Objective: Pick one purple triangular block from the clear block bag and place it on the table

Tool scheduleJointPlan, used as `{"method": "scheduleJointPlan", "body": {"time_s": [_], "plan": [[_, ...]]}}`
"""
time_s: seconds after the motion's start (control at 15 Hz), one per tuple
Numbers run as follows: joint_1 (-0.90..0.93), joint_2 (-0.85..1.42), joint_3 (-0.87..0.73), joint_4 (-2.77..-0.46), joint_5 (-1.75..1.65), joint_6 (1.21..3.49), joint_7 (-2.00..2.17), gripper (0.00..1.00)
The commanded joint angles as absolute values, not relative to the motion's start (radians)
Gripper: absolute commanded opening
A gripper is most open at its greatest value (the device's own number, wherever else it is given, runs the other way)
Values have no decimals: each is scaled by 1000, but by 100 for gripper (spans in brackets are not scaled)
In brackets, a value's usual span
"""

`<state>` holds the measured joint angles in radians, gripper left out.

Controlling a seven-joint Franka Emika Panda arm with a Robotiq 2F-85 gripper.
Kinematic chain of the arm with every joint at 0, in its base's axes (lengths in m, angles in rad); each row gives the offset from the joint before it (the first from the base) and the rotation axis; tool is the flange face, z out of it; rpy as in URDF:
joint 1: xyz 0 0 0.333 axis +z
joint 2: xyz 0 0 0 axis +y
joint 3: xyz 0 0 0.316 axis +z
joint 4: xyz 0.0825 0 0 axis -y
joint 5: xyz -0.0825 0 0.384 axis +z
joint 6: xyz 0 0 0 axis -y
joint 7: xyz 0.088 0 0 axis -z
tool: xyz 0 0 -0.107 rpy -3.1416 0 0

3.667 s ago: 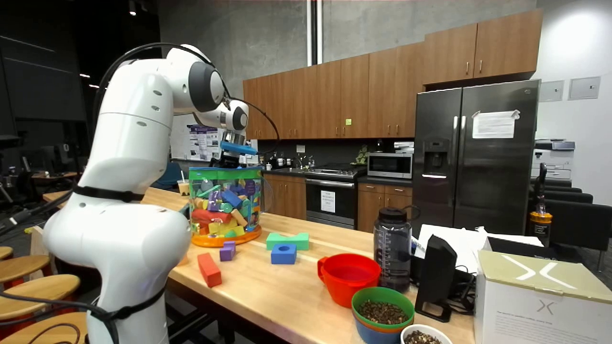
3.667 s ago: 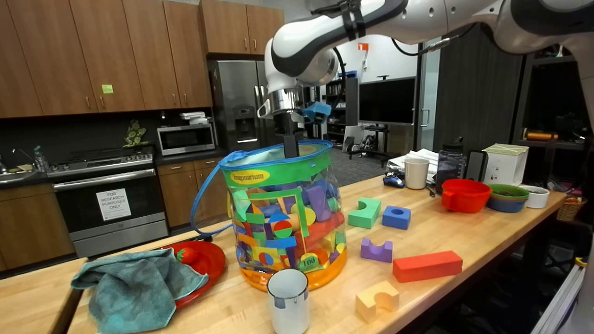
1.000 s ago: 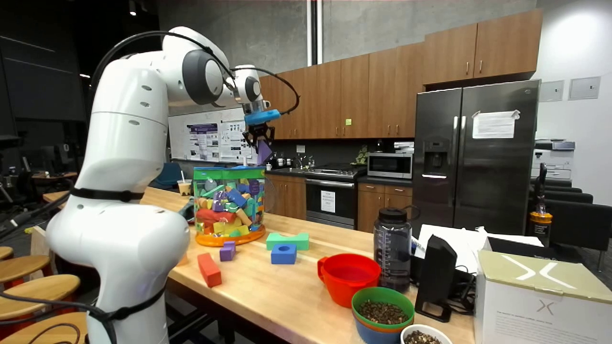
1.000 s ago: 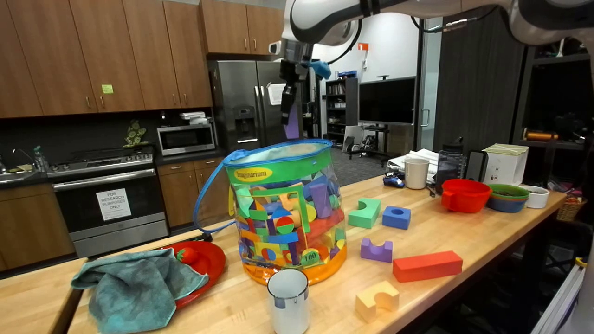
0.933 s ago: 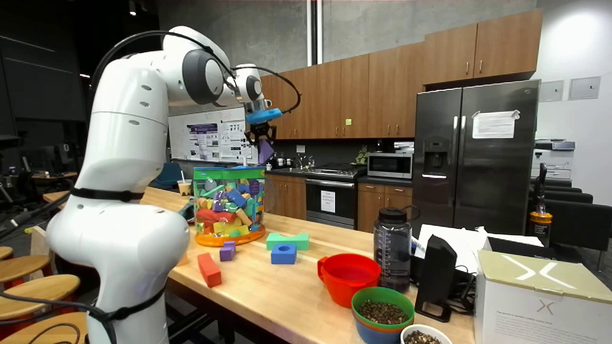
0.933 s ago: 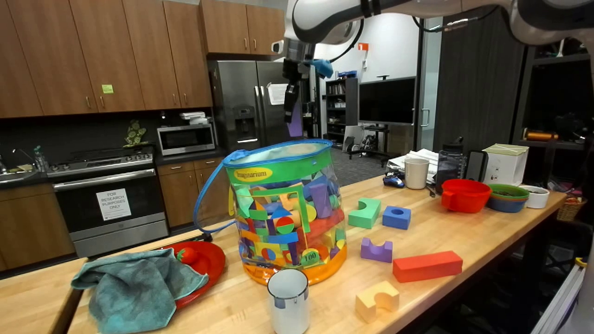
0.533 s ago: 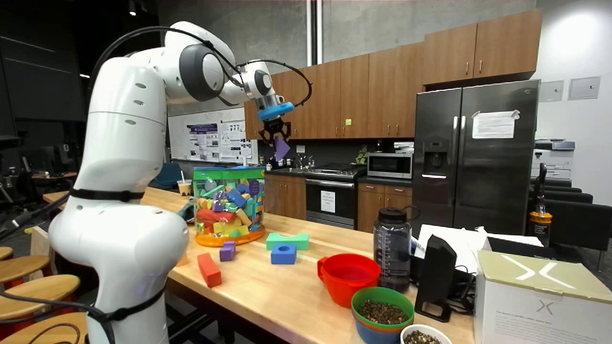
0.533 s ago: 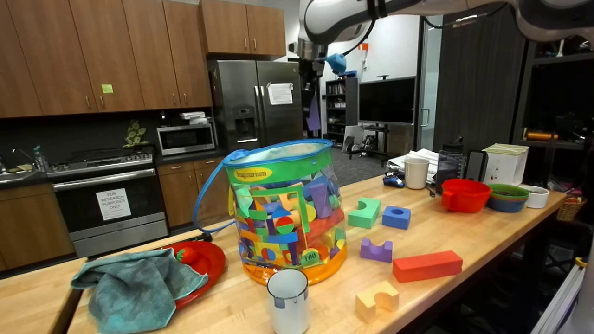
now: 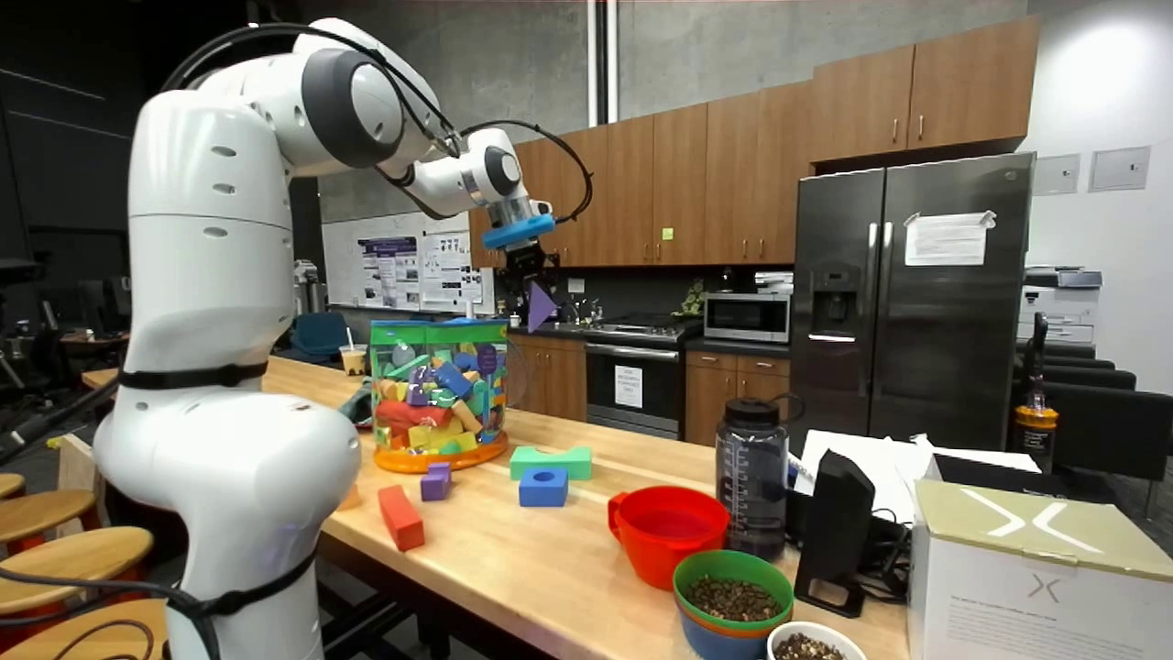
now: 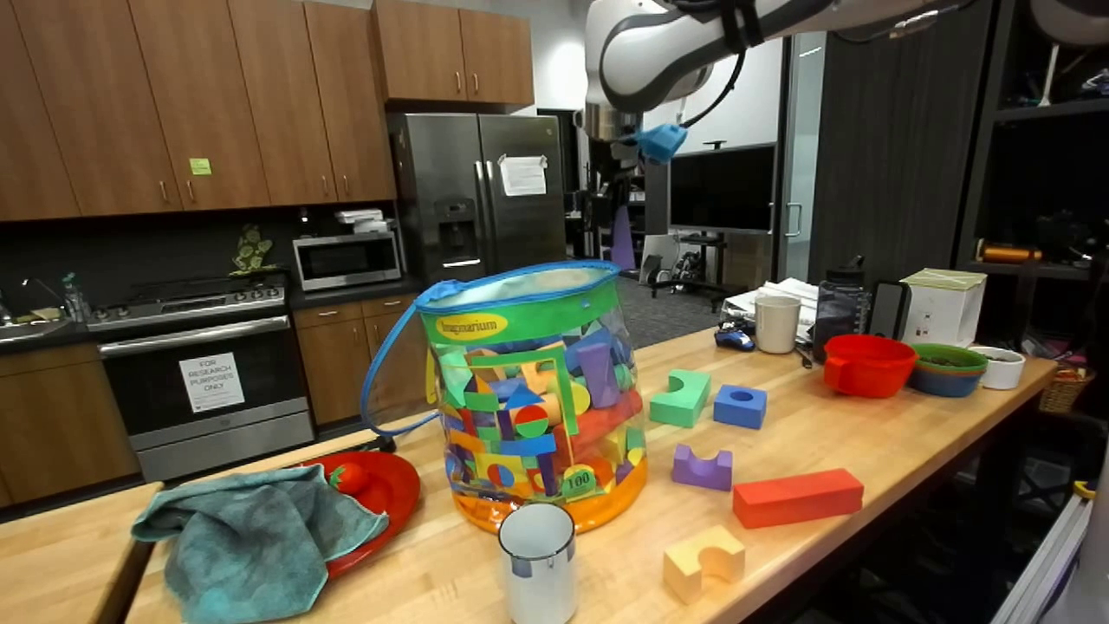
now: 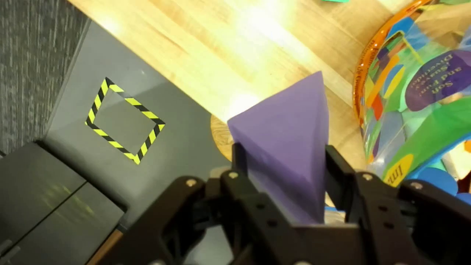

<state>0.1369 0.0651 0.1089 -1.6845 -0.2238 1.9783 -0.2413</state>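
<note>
The purple triangular block [image 11: 283,121] is pinched between my fingers in the wrist view, its pointed end jutting past the fingertips. My gripper [image 11: 283,156] is shut on it, pads against opposite sides. In both exterior views the block [image 9: 542,306] hangs in the air, beside and above the clear block bag [image 10: 537,321]. That bag stands upright with its top open, and multicoloured blocks show through its wall. Below the gripper lies the pale wooden table [image 9: 531,568]; in the wrist view, its edge [image 11: 147,62] runs diagonally with floor beyond.
Near the bag lie a green block [image 10: 680,399], a blue block [image 10: 740,406], a purple arch [image 10: 703,468], a red bar [image 10: 798,498] and a yellow arch [image 10: 703,563]. A white cup [image 10: 539,572] stands before the bag. A red bowl [image 9: 674,532] and dark bottle [image 9: 753,477] stand farther along.
Several seconds ago my gripper reached into the bag's mouth. It has since risen out with the purple triangular block and moved sideways past the rim. Lately it has dropped slightly.
</note>
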Motion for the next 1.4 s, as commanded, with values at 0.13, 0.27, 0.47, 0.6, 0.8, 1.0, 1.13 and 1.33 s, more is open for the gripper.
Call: {"method": "scheduleJointPlan", "body": {"time_s": [0.13, 0.27, 0.47, 0.6, 0.8, 1.0, 1.13, 1.33], "plan": [[152, -100, 137, -2026, -231, 2203, 50, 27], [155, -122, 150, -2092, -239, 2259, 109, 27], [151, -150, 164, -2159, -245, 2308, 154, 27], [149, -166, 170, -2193, -243, 2316, 177, 27], [153, -179, 183, -2248, -230, 2317, 222, 27], [160, -185, 202, -2314, -217, 2345, 269, 27], [166, -178, 215, -2347, -204, 2367, 290, 27], [174, -171, 229, -2385, -186, 2396, 305, 27]]}}
